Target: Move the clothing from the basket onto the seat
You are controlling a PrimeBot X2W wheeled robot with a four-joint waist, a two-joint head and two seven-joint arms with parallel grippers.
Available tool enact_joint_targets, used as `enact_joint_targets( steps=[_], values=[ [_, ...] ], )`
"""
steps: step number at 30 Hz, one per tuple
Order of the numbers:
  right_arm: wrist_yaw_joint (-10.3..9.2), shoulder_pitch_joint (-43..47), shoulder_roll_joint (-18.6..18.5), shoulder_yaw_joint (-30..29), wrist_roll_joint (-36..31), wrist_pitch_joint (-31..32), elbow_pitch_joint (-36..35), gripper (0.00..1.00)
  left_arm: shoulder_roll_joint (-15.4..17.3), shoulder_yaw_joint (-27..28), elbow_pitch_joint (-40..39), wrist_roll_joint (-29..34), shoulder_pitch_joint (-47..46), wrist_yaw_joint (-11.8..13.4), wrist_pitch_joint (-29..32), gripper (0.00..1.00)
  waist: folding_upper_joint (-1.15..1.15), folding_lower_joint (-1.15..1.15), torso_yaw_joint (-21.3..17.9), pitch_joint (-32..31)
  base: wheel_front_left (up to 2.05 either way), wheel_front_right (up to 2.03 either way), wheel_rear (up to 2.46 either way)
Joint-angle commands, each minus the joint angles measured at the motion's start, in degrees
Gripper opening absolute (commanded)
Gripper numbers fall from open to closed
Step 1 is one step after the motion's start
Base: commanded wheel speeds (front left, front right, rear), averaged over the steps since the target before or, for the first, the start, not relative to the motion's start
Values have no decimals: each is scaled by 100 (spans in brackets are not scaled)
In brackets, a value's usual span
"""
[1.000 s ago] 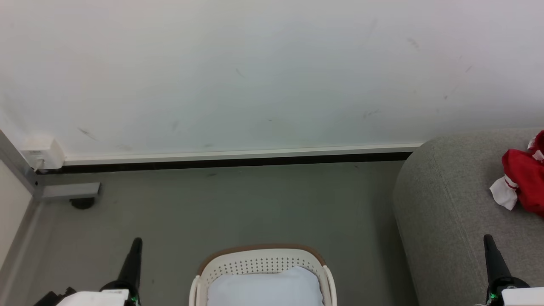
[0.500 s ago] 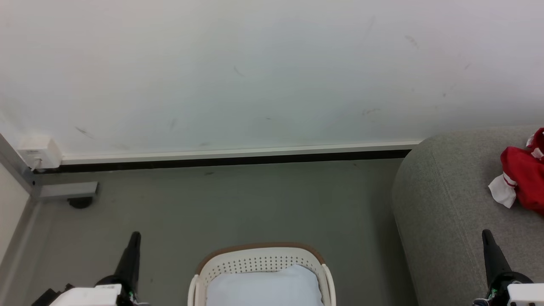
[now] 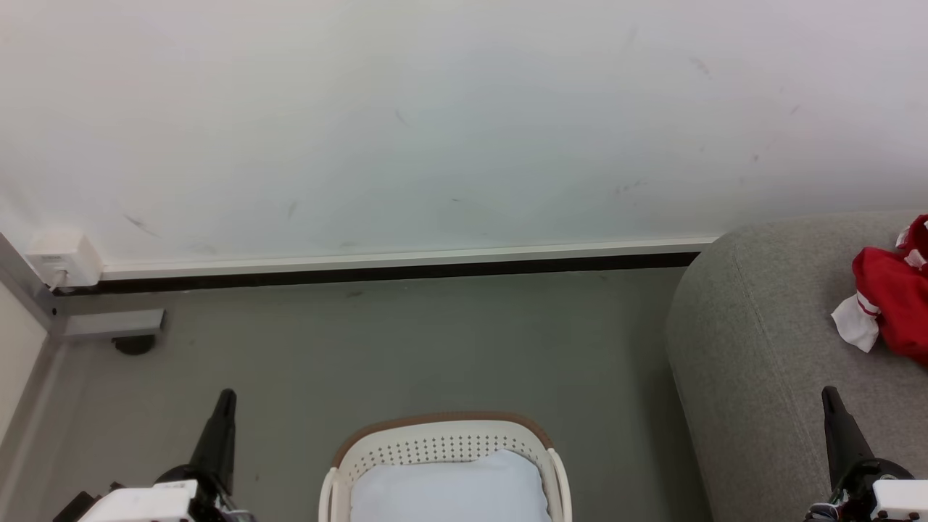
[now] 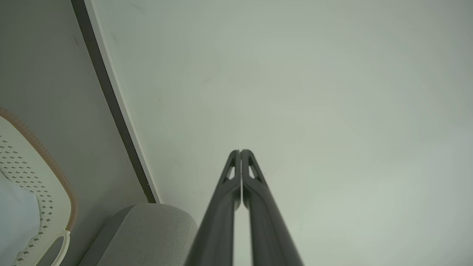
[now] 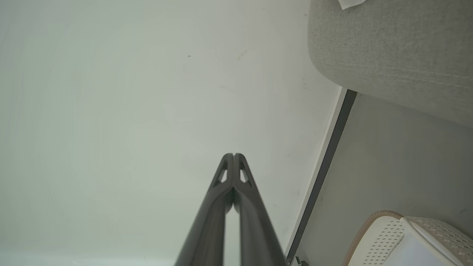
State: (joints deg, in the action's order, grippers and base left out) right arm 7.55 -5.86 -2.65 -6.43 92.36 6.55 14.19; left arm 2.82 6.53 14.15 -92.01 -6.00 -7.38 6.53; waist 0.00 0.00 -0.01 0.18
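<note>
The white basket (image 3: 442, 444) with its brown rim stands on the floor at the bottom centre, a pale blue-white cloth (image 3: 449, 489) inside it. Red clothing (image 3: 892, 301) with a white, striped cuff lies on the grey seat (image 3: 761, 348) at the right edge. My left gripper (image 3: 226, 395) is at the lower left beside the basket, shut and holding nothing. My right gripper (image 3: 828, 393) is at the lower right over the seat, also shut with nothing in it. The left wrist view shows the basket (image 4: 44, 173) and seat (image 4: 147, 229); the right wrist view shows the seat (image 5: 399, 48) and basket (image 5: 388, 232).
A white wall (image 3: 435, 123) with a dark baseboard (image 3: 391, 274) runs behind the basket. A grey metal post and foot (image 3: 109, 326) with a white socket box (image 3: 61, 259) stand at the left. Bare grey floor (image 3: 435, 348) lies between basket and wall.
The whole head picture has shifted slightly, so the camera moved. Both grippers' fingers reach a little higher in the picture. Basket and clothing lie as before.
</note>
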Motion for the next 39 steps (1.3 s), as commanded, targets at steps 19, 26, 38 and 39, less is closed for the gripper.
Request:
enact_joint_targets(
  steps=[19,26,38,39],
  values=[
    [-12,-76,-41,-20,11,18,-28,0,10,16,-15,-73,-54,-22,23,0,0,0,1,0,0,0,0],
    [-12,-76,-42,-20,11,18,-28,0,11,16,-15,-73,-54,-22,23,0,0,0,1,0,0,0,0],
    [-12,-76,-42,-20,11,18,-29,0,11,15,-16,-74,-53,-22,22,0,0,0,1,0,0,0,0],
    [-12,-76,-42,-20,11,18,-29,0,11,15,-16,-74,-53,-22,22,0,0,0,1,0,0,0,0]
  ],
)
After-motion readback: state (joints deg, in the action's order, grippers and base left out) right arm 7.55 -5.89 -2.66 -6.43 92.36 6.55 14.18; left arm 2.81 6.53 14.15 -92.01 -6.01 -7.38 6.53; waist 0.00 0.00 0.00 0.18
